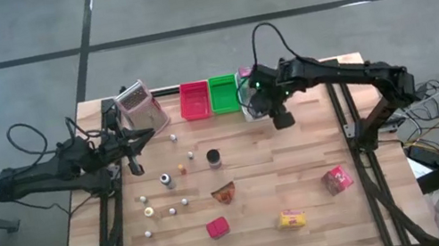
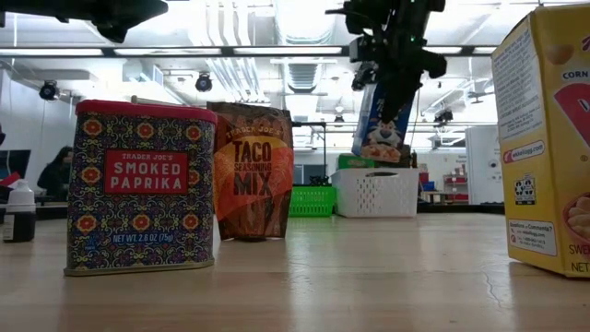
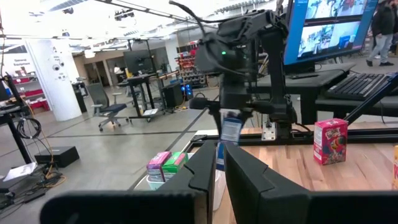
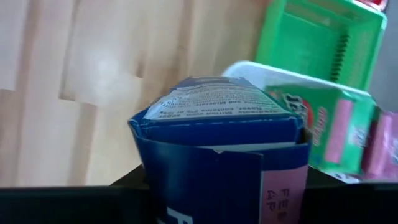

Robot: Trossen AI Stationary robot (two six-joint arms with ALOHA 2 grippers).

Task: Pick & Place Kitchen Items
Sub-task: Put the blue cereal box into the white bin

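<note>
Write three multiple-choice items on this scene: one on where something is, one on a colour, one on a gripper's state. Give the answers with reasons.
1. Where is the right gripper?
A. Over the table's near edge
B. Above the white tray at the table's far side
C. Beside the yellow box

2. What colour is the tray between the red tray and the white one?
A. Green
B. Blue
C. Black

3. What is the right gripper doing?
A. Hanging open and empty
B. Resting on the table
C. Holding a blue box

Answers:
1 B: the high view puts it at the far row of trays, and the low view shows it above the white tray.
2 A: the green tray sits between them.
3 C: the right wrist view shows the blue box between its fingers, and the low view shows it in the air.
</note>
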